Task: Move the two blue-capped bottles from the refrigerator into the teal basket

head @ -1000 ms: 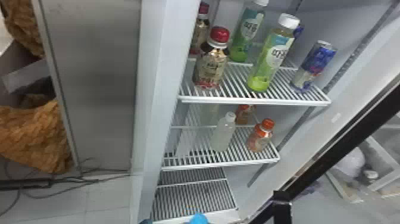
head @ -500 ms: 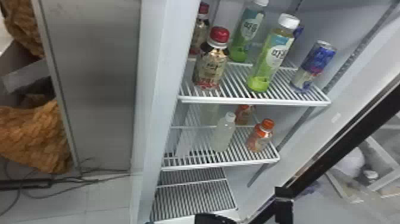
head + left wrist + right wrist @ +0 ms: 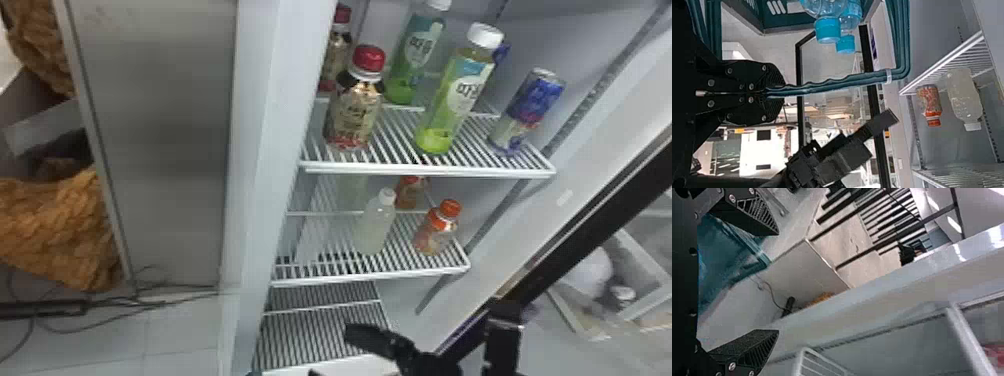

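Nearest, our left claw [image 3: 781,93] is closed on the handle [image 3: 828,87] of the teal basket [image 3: 785,29], its two fingers pressed together around it. Just beyond, both blue-capped bottles [image 3: 828,30] [image 3: 845,44] stand side by side in the basket, caps up and poking above the rim; we cannot see their bases. Farther along, our right claw [image 3: 777,282] is open and empty, its fingers wide apart, beside the fridge mouth; the head view has it low, in front of the bottom shelf [image 3: 320,340].

Deeper in, the middle shelf [image 3: 370,272] holds a pale bottle [image 3: 375,225] and orange-capped bottles [image 3: 432,230]. Above, the top shelf [image 3: 430,171] bears red-capped bottles [image 3: 352,115], green ones [image 3: 462,95] and a can [image 3: 532,110]. None of these is ours to fetch.

We judge the loading to be done, or as good as done: with both bottles in, the step in hand is to clear the right claw. That next move calls for bringing it away slowly, fingers apart, so that it catches neither the basket nor the fridge frame. Meanwhile our left claw needs a firm, level hold on the handle, since a swing or tilt could make the tall bottles lean over.
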`<action>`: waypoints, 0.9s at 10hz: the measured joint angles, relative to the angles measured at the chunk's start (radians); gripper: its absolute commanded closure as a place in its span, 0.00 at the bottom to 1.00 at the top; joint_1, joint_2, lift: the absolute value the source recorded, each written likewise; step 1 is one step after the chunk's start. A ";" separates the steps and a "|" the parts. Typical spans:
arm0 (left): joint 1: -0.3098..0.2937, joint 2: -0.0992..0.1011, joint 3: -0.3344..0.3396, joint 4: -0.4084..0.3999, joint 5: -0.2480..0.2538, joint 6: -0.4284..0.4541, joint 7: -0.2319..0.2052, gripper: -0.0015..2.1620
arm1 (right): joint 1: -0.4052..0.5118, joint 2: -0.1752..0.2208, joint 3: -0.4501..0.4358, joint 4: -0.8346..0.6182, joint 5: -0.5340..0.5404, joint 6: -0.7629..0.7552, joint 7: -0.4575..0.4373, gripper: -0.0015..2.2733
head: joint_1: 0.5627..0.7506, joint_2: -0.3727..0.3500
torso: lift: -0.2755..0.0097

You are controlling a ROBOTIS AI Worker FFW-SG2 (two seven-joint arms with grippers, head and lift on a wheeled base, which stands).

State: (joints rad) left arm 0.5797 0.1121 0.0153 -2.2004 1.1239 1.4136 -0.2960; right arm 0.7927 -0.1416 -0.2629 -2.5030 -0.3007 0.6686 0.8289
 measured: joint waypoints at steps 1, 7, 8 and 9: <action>-0.001 0.000 0.000 0.000 -0.001 0.000 0.000 0.54 | -0.004 0.011 -0.003 0.010 0.004 -0.071 -0.023 0.06 | 0.70 0.03 | 0.38; -0.008 0.001 0.000 0.000 -0.018 -0.010 0.000 0.54 | -0.034 0.045 0.041 0.120 0.034 -0.503 -0.220 0.06 | 0.70 0.03 | 0.38; -0.008 0.001 0.000 0.000 -0.023 -0.015 0.001 0.54 | -0.032 0.044 0.057 0.134 0.043 -0.558 -0.267 0.06 | 0.70 0.03 | 0.38; -0.008 0.001 0.000 0.000 -0.025 -0.018 0.002 0.54 | -0.026 0.042 0.074 0.141 0.058 -0.602 -0.328 0.06 | 0.70 0.03 | 0.38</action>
State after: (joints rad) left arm 0.5718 0.1135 0.0156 -2.2003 1.0989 1.3957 -0.2944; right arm 0.7666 -0.0992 -0.1886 -2.3621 -0.2427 0.0667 0.5010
